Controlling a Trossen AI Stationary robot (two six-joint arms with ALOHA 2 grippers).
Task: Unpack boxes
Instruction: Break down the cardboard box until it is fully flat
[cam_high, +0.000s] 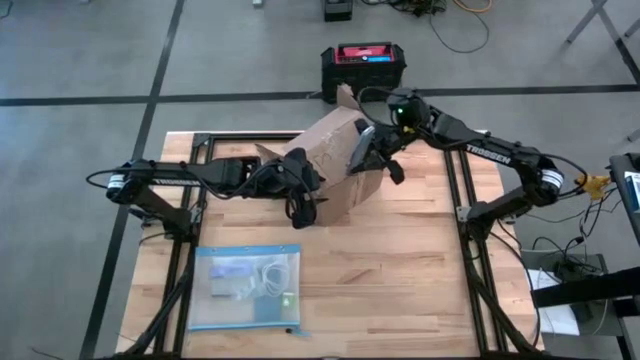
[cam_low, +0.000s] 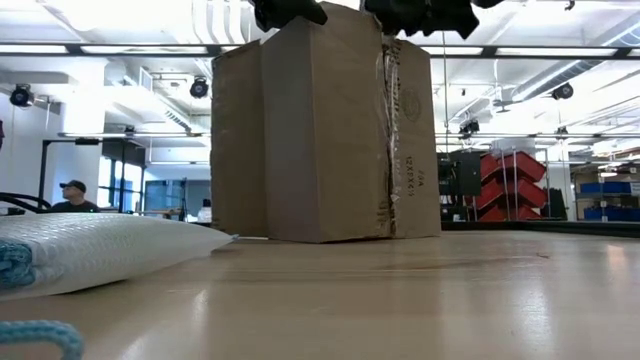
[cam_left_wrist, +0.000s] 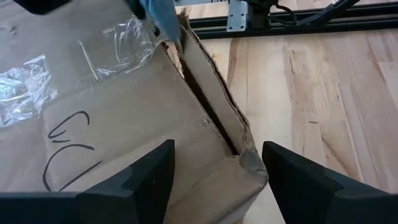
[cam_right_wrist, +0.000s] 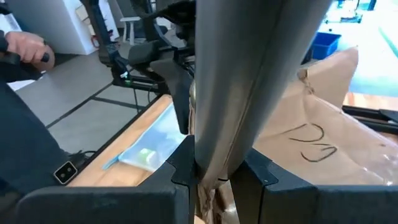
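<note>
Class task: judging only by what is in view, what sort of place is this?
Probably an industrial lab or workshop: ceiling strip lights, stacked red bins and floor marking tape surround a wooden table holding the cardboard box.

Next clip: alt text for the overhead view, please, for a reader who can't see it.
A plain brown corrugated cardboard box sits on a pale wooden table, worked from both sides: the left gripper open at its corner, the right gripper holding a grey tool against it. A clear, blue-edged plastic bag lies nearer the table's front-left.
</note>
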